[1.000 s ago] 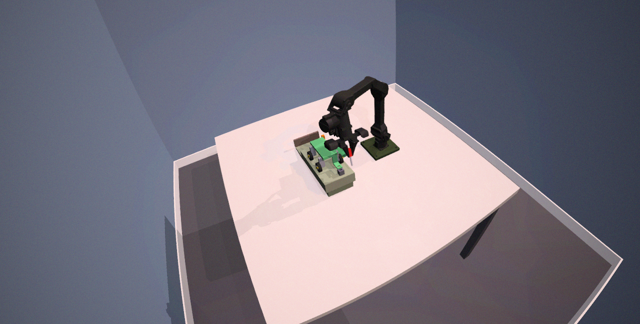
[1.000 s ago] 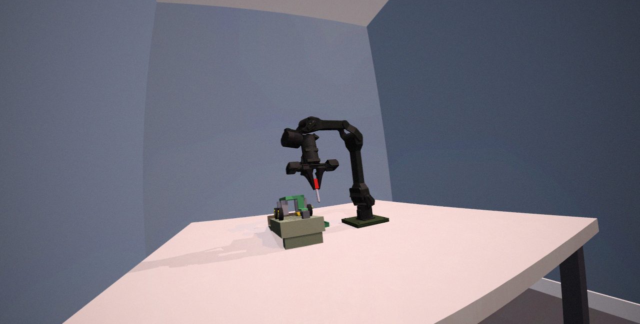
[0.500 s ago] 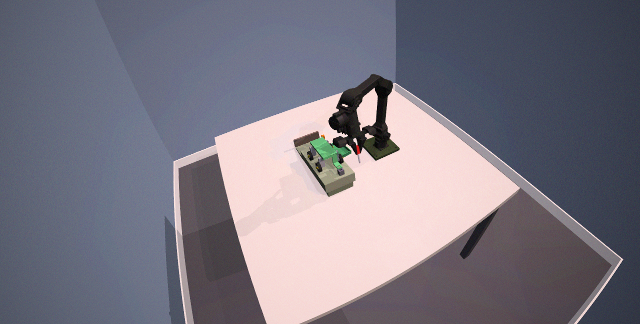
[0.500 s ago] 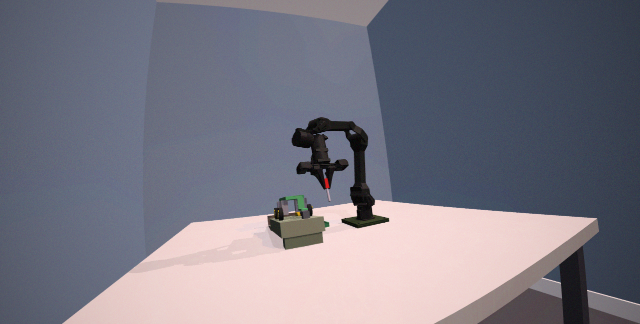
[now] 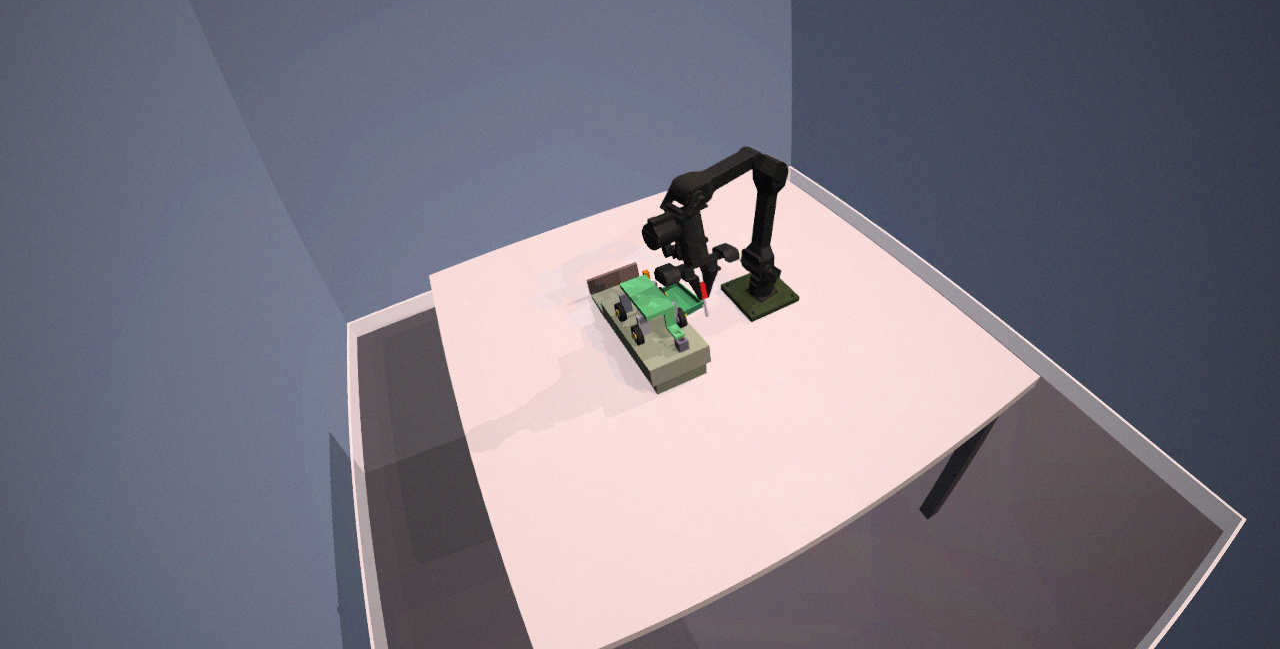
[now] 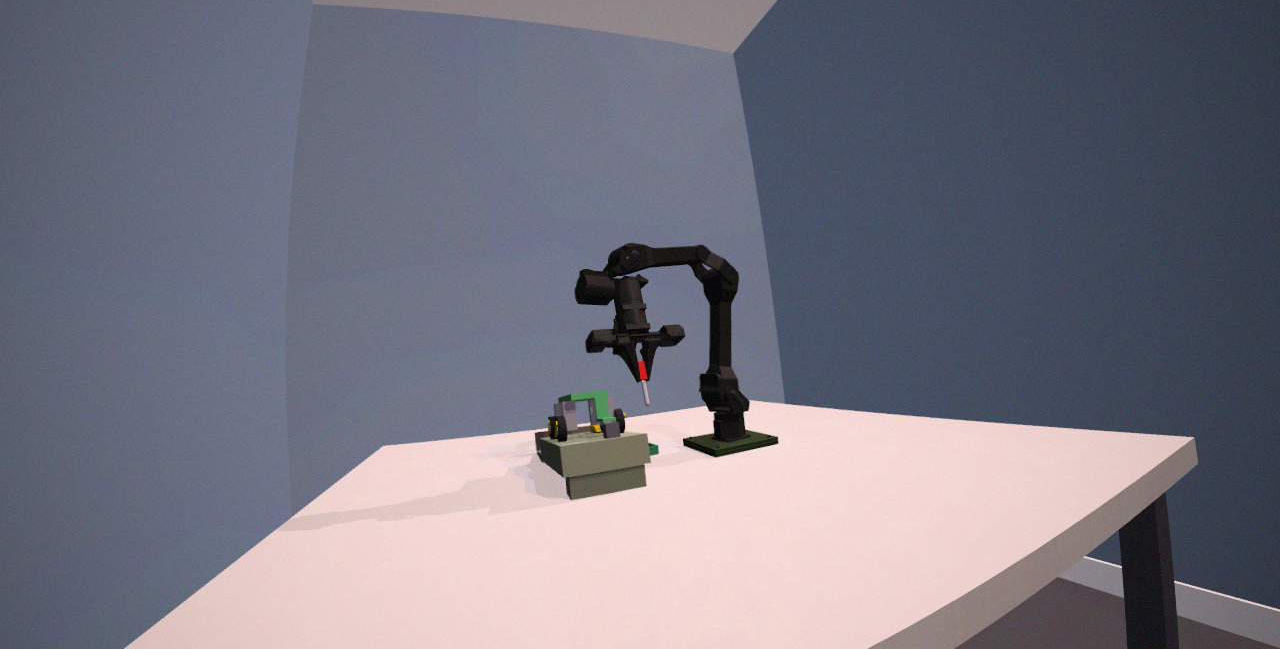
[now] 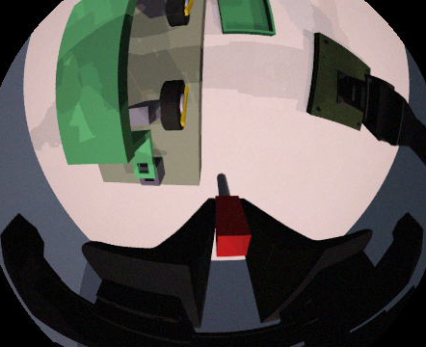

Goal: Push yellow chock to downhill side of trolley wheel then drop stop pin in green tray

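My gripper (image 5: 704, 287) (image 6: 642, 374) (image 7: 226, 204) is shut on the red-headed stop pin (image 5: 705, 297) (image 6: 642, 369) (image 7: 232, 245), its grey shaft pointing down, clear of the bracket. The pin hangs in the air beside the ramp on the arm-base side. The green trolley (image 5: 646, 294) (image 6: 601, 398) (image 7: 93, 96) stands on the ramp (image 5: 666, 367) (image 6: 604, 455) (image 7: 179, 161), its holed tongue over the grey bracket (image 5: 682, 344) (image 6: 611, 430). The chock's orange handle (image 5: 646, 273) shows behind the trolley; its contact with a wheel is hidden. The green tray (image 5: 684, 296) (image 6: 653, 449) (image 7: 247, 16) lies beside the ramp.
A brown end board (image 5: 613, 279) stands at the ramp's downhill end. The arm's dark green base plate (image 5: 785, 298) (image 6: 716, 446) (image 7: 326, 82) sits on the pale table (image 5: 760, 466) (image 6: 805, 546) (image 7: 252, 145) beyond the tray. The trolley's near wheel (image 7: 173, 106) stands close to the ramp's edge.
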{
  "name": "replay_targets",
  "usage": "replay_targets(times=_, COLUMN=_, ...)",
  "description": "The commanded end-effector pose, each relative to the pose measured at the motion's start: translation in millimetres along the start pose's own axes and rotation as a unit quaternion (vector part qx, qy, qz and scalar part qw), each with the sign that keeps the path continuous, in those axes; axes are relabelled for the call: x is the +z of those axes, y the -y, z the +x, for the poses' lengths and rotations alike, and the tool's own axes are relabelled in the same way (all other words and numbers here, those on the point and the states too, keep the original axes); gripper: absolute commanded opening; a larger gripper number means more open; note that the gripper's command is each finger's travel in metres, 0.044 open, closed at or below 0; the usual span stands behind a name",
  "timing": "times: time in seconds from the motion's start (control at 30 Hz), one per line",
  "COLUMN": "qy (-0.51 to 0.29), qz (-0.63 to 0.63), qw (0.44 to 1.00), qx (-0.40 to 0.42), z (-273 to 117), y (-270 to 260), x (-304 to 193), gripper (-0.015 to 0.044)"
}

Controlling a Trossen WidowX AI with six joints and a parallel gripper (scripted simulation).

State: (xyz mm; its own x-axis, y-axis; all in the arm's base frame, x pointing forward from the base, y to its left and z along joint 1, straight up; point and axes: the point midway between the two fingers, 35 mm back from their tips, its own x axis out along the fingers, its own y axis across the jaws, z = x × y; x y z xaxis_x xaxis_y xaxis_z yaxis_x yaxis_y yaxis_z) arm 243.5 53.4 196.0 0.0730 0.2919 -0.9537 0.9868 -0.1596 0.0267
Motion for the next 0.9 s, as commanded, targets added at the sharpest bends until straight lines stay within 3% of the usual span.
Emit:
replay_targets(times=0.0, qy=-0.001, qz=-0.001, qw=1.0, qx=-0.005, z=-1, y=1, x=16, gripper=0.0)
replay_targets(times=0.87, qy=0.003, qz=-0.001, qw=1.0, qx=-0.005, z=-15, y=-1, x=116, gripper=0.0)
